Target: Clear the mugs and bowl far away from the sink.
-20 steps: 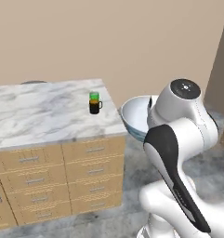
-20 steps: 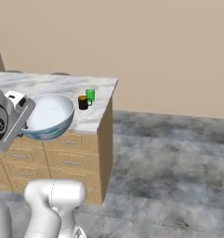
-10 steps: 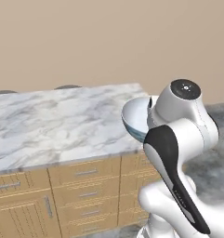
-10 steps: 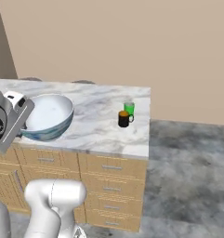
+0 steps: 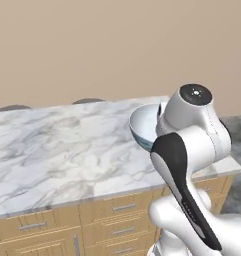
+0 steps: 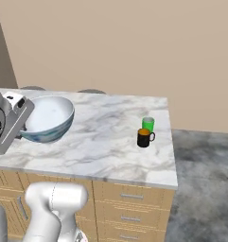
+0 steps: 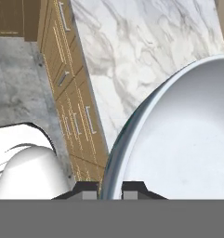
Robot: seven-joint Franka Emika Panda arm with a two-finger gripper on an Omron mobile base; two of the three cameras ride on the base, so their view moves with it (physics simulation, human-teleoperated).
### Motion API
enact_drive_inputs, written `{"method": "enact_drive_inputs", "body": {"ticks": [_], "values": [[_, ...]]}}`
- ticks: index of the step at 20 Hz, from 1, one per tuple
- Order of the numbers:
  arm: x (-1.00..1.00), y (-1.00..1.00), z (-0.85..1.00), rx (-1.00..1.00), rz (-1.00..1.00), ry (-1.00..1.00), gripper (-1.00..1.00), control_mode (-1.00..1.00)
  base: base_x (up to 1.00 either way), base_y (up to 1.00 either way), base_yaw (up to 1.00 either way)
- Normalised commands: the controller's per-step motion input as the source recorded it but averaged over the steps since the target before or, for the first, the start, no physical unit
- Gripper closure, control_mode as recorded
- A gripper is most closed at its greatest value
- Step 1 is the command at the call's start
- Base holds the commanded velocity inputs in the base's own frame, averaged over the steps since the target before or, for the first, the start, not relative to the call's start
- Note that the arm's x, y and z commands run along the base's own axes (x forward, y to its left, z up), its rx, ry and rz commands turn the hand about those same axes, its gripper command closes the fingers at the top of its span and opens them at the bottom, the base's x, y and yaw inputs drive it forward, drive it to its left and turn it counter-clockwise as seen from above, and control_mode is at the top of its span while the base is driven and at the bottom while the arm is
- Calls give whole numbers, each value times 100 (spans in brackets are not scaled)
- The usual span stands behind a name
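Note:
My gripper (image 7: 109, 188) is shut on the rim of the bowl (image 7: 178, 139), with one fingertip on each side of its pale blue-grey wall. In the right base view the bowl (image 6: 47, 118) hangs just above the left part of the marble counter (image 6: 106, 142). The left base view has the bowl (image 5: 143, 126) half hidden behind my arm. A small black mug with an orange top (image 6: 144, 138) stands near the counter's right end, touching or nearly touching a green cup (image 6: 148, 124) behind it. The sink is out of view.
Wooden drawers (image 7: 71, 107) run below the counter's front edge. Grey floor (image 6: 205, 179) lies past the counter's right end. Two dark rounded shapes (image 6: 32, 88) peek over the counter's far edge against the beige wall.
The whole scene has slid right in both base views, so the base has driven left along the counter. The bowl stays held in the same place relative to the arm.

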Motion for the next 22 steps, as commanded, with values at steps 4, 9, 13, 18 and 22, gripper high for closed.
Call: {"method": "enact_drive_inputs", "body": {"ticks": [4, 9, 13, 18, 22], "values": [[0, 0, 0, 0, 0, 0, 100, 100, 55, 0, -7], [4, 0, -10, 1, 0, 0, 100, -100, 33, 0, -4], [61, -10, -68, 6, -9, 12, 100, -100, 0, 0, 0], [100, -52, -71, 8, -13, 18, 100, -100, 0, 0, 0], [100, -37, -78, 0, -11, 7, 100, -100, 0, 0, 0]]}}
